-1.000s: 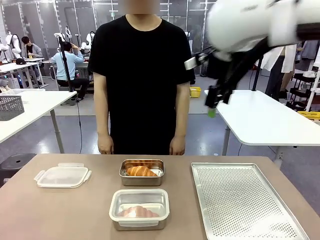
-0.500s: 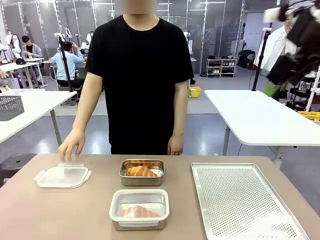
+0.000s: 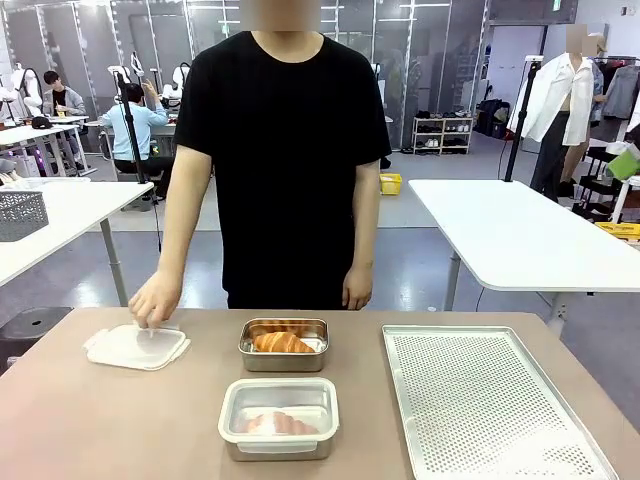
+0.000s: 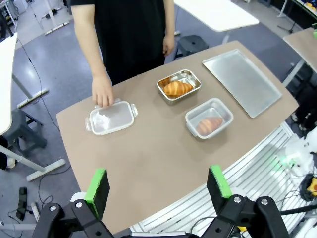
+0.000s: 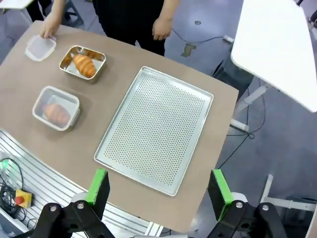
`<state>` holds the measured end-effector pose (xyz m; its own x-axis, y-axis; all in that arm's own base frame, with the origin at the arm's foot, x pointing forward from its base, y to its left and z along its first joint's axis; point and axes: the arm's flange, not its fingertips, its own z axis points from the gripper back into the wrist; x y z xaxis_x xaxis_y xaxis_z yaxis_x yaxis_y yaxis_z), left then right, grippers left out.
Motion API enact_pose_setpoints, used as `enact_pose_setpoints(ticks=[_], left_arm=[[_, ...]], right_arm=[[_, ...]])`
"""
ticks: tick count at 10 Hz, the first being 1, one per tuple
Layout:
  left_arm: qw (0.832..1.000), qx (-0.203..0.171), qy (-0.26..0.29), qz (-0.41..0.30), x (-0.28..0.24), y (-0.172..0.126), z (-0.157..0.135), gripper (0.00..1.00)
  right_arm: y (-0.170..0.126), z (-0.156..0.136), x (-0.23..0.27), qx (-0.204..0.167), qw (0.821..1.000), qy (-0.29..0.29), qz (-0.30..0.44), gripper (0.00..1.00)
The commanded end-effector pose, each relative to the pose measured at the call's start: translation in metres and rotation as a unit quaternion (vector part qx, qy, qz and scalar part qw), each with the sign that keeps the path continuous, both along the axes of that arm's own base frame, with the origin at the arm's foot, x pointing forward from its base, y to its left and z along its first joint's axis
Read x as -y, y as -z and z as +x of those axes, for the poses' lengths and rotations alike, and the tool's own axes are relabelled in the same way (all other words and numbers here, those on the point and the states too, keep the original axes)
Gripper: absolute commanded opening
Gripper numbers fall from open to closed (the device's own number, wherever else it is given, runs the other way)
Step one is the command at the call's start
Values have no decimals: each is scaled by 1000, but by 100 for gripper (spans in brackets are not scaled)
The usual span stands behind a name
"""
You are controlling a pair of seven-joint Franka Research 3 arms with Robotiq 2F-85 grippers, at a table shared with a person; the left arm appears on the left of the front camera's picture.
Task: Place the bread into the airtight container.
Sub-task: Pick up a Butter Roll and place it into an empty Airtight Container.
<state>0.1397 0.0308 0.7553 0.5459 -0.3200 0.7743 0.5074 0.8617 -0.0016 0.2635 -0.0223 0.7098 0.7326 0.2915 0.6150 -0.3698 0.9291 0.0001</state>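
Your bread [image 3: 277,423] sits inside the clear airtight container [image 3: 279,417] at the near middle of the brown counter [image 3: 120,430]. Just behind it, close but apart, a metal tin [image 3: 284,344] holds a golden croissant [image 3: 281,343]. To your left, the person's hand [image 3: 155,298] presses on the clear lid [image 3: 137,347], which is tilted with its far edge lifted. A perforated metal tray [image 3: 490,400] fills the right side of the counter, bare. Both your pincers hang high over the counter: the left pincer [image 4: 157,185] is spread wide and empty, and the right pincer [image 5: 158,187] is likewise fully released, holding nothing. Nothing stands between them and the container. No writing or labels are legible anywhere.
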Motion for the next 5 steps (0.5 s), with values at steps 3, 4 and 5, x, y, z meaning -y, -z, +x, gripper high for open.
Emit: enact_pose_setpoints(ticks=[3,4,5], left_arm=[[1000,3,2,1,1,-3,-2,100],[1000,3,2,1,1,-3,-2,100],[1000,3,2,1,1,-3,-2,100]], right_arm=[[-6,-2,-6,4,1000,-6,-10,100],[-6,-2,-6,4,1000,-6,-10,100],[-6,-2,-6,4,1000,-6,-10,100]])
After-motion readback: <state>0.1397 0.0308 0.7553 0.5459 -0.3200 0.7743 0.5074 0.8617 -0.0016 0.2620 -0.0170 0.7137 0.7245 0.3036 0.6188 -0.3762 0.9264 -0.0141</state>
